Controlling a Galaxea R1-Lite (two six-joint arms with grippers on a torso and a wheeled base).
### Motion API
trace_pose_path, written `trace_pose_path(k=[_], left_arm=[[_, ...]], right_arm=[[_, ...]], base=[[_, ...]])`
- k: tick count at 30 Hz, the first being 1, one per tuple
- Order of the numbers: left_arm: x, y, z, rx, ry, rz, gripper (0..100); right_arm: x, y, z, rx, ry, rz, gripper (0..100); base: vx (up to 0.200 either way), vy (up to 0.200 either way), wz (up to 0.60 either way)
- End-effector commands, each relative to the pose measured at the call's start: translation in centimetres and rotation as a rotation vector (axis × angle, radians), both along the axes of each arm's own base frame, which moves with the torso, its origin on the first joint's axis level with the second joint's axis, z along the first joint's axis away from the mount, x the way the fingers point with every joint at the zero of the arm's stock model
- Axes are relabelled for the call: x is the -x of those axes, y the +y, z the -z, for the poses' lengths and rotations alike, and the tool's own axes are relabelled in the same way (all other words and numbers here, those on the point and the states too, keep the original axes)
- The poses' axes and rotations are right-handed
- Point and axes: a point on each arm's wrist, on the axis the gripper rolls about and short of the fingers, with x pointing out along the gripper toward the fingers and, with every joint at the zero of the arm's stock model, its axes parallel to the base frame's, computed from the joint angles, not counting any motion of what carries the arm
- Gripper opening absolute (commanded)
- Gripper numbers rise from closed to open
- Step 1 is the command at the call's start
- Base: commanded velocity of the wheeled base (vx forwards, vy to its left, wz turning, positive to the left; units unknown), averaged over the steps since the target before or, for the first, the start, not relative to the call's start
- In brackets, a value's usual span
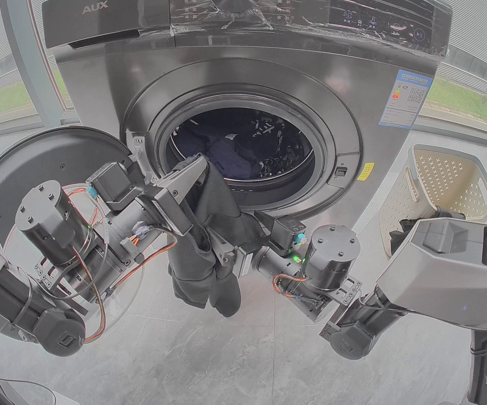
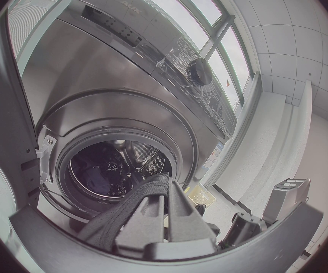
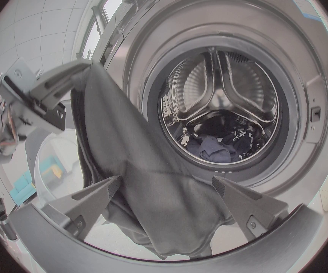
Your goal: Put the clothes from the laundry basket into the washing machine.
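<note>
Left claw (image 1: 197,169) is clamped tight on the top edge of the dark grey garment (image 1: 210,226), right at the lower left lip of the washing machine (image 1: 322,97) mouth. The cloth hangs limp below it, clear of the floor. Soft, light, floppy stuff, I'd judge. It could sag and catch on the rim, so a second hold low on the hanging bulk looks wise. The right wrist view gives the right claw (image 3: 166,186) plainly: fingers wide apart, cloth draped between them, nothing pinched. The head view shows that too and adds the laundry basket (image 1: 452,181) on the floor at the machine's right side, with something dark at its mouth.
</note>
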Motion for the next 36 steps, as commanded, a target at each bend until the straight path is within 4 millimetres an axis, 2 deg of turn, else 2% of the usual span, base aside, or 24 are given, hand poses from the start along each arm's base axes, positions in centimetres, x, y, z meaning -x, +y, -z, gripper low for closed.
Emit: trace_pose_path(k=[1, 5, 12, 28, 33, 36], left_arm=[[-0.2, 0.2, -0.2, 0.004, -0.009, -0.01, 0], [-0.4, 0.5, -0.2, 0.008, -0.008, -0.02, 0], [-0.3, 0.4, -0.2, 0.006, -0.007, -0.018, 0], [0.1, 0.4, -0.2, 0.005, -0.006, -0.007, 0], [0.0, 0.4, -0.1, 0.003, -0.006, -0.009, 0], [0.1, 0.5, -0.4, 0.01, -0.01, -0.011, 0]], right_arm=[[0.7, 1.2, 2.5, 0.042, 0.044, -0.027, 100], [1.2, 2.1, 3.4, 0.056, 0.056, -0.051, 100], [0.6, 3.0, 4.2, 0.058, 0.057, -0.03, 100], [-2.1, 3.4, 0.9, -0.059, -0.039, 0.01, 100], [-1.9, 3.7, 0.7, -0.066, -0.042, 0.002, 100], [-2.5, 3.1, 0.6, -0.071, -0.038, 0.042, 100]], base=[[0.0, 0.0, 0.0], [0.0, 0.0, 0.0], [0.0, 0.0, 0.0], [0.0, 0.0, 0.0], [0.0, 0.0, 0.0], [0.0, 0.0, 0.0]])
